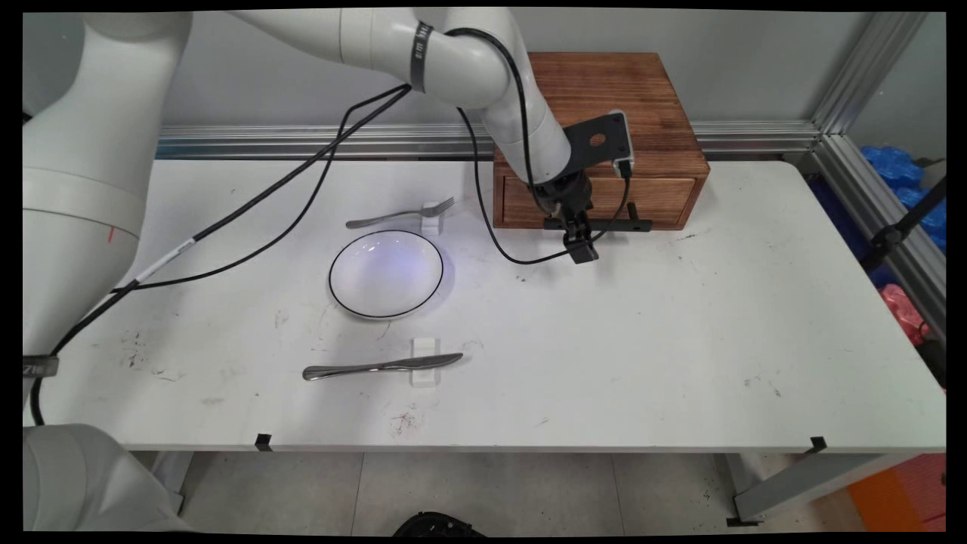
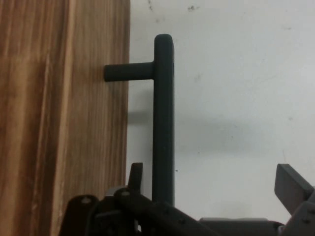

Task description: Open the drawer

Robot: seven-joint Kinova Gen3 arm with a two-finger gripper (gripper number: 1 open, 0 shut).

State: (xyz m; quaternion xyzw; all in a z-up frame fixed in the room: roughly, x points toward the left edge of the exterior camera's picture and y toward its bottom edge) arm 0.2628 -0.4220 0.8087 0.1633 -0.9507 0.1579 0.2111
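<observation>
Hand view shows pincer [image 2: 211, 189] spread apart astride the drawer's handle [image 2: 163, 118], lengthwise along the drawer [image 2: 64, 118].

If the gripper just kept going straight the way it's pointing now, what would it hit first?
Most likely the white table. The gripper points down, open, straddling the black handle of the wooden drawer box. The bar already lies between its fingers; depth is unclear.
</observation>
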